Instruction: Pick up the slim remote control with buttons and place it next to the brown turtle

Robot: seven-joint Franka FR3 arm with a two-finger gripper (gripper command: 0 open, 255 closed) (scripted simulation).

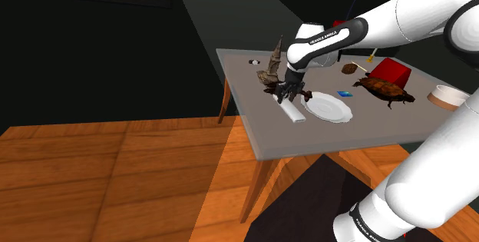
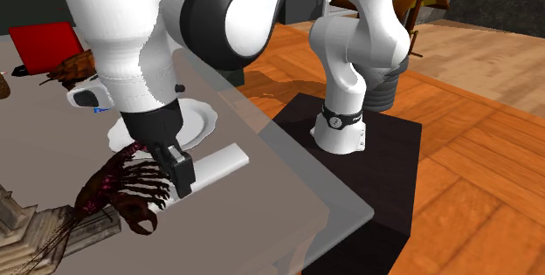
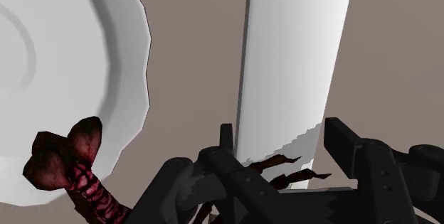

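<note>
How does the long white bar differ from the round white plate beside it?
The long white bar is narrow, straight-edged; the round white plate is wide, wavy-rimmed. The bar lies between the fingers of the open gripper; the plate lies aside. Both are white, flat on the grey table.

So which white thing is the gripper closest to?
The long flat white bar, not the round white plate beside it; the black gripper sits right over its end.

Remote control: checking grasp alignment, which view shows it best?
The wrist view: the white remote control runs lengthwise between the fingers of the open gripper. The shoulder view shows it far off beside the plate; the second exterior view shows it partly behind the gripper.
</note>
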